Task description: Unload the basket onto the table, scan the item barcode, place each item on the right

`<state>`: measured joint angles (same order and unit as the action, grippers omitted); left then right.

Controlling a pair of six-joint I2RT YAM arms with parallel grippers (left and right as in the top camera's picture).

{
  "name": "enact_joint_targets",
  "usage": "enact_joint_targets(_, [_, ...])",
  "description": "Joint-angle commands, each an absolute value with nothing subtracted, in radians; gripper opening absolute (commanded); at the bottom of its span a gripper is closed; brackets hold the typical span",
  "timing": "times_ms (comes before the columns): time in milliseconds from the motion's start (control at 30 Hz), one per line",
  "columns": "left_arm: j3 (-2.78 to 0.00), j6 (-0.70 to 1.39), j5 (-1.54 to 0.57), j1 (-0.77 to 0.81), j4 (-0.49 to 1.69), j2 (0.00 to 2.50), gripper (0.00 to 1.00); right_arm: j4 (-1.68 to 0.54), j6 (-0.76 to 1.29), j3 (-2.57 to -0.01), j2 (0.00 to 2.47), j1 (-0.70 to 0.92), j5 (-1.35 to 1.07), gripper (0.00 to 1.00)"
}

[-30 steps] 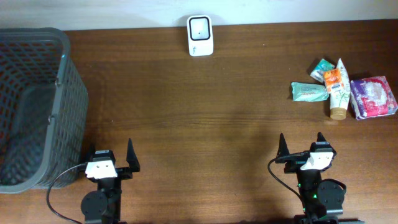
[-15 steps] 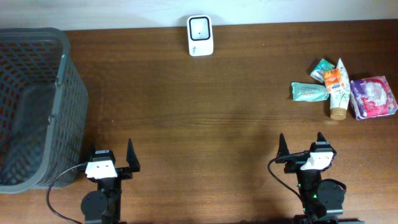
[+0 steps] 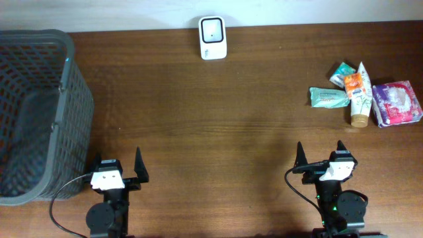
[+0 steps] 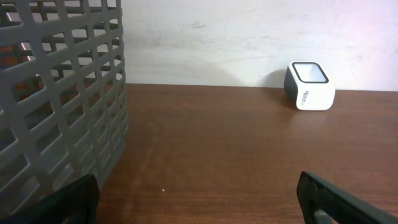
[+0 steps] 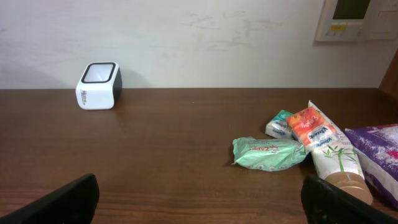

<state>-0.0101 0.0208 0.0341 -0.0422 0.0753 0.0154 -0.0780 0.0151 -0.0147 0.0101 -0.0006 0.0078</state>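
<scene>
Left wrist view: the left end effector (image 4: 199,208) shows just 2 dark fingertips (image 4: 71,200) at the bottom corners, the rest lost below the frame. Ahead and to its left, the grey basket (image 4: 62,93) runs off the top and left edges. Ahead to its right, the lettering on the white scanner (image 4: 309,87) is too small to read.

Right wrist view: the right end effector (image 5: 199,205) shows its tips only. Ahead to its right, the purple packet (image 5: 379,155) is sliced by the right edge. The orange packet hides part of the small teal packet (image 5: 280,122). Print on all 3 is too small to tell a barcode. The wall panel (image 5: 351,18) is cut off at the top.
</scene>
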Motion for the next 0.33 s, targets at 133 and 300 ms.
enact_joint_targets(133, [-0.009, 0.03, 0.022, -0.049, 0.084, 0.005, 0.99, -0.081, 0.008, -0.006, 0.004, -0.007, 0.02, 0.99])
enact_joint_targets(300, [-0.009, 0.03, 0.022, -0.049, 0.084, 0.005, 0.99, -0.081, 0.008, -0.006, 0.004, -0.007, 0.02, 0.99])
